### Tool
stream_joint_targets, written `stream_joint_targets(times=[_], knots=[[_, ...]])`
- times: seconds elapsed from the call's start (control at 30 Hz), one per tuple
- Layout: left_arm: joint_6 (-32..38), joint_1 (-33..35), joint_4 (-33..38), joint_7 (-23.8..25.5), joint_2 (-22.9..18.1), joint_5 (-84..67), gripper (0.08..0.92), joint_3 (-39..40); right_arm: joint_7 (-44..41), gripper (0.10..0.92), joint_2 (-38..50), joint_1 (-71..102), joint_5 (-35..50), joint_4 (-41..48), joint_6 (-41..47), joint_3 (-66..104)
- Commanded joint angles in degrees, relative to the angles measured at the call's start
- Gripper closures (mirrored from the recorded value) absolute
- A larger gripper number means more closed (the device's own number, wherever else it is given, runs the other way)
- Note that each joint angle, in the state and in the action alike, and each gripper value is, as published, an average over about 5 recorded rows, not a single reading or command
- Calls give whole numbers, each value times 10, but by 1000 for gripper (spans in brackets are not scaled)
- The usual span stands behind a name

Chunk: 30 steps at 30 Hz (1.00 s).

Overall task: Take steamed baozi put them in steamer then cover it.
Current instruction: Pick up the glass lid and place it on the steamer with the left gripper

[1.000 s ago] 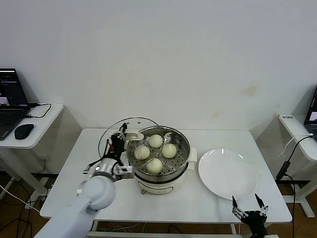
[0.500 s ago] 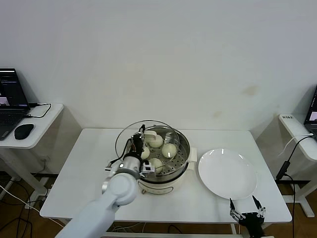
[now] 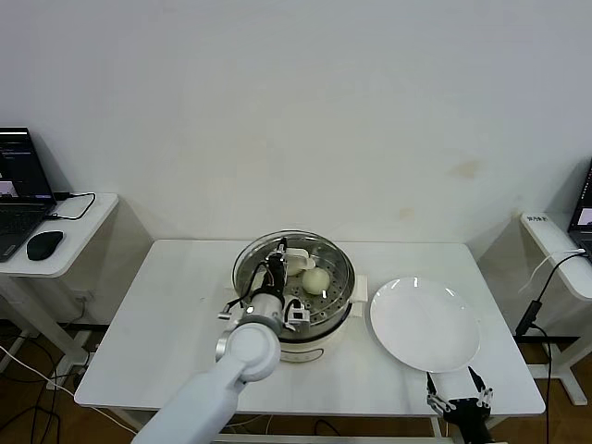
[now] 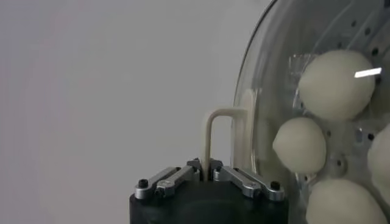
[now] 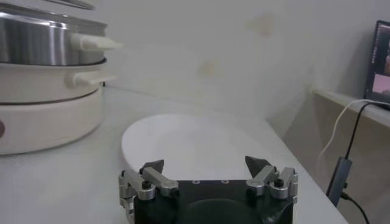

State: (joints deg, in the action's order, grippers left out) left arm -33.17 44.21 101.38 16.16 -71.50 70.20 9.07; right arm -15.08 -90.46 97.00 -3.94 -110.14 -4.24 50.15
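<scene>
**Lid going onto steamer, buns already loaded**

Left gripper point(image 4: 205, 177) pinched tight on the cream bar handle point(image 4: 214, 135) of the cover point(image 3: 282, 264), holding it just above the steamer point(image 3: 298, 289). The glass sits slightly off toward the robot's left, not yet seated on the rim.

Right gripper point(image 5: 206, 173) spread wide, holding nothing, parked at the table's near right edge beside the bare plate point(image 3: 425, 322).

Progress: loading looks done. The left wrist view shows at least 3 baozi point(image 4: 336, 83) on the perforated tray through the glass. Remaining: centre the cover, lower it, let go.

Hidden: the head view shows only 1 bun clearly; arm and lid mask the rest, so the 4th is probably there but unconfirmed.
</scene>
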Motion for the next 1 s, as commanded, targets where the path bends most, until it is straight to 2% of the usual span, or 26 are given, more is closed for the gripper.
stream_joint_targets(times=[0.03,0.87,1.0], knots=[[1,2,-14,4,-19,14,850,4,0,203,0,-1,-2,1,0,-2],[7,18,-10,-5,-31,20,850,-8,-3,203,1,-1,-7,9,-3,-6],[6,29,17,-6,-21,15,791,-14,-3,203,0,0,-9,9,-4,-7]])
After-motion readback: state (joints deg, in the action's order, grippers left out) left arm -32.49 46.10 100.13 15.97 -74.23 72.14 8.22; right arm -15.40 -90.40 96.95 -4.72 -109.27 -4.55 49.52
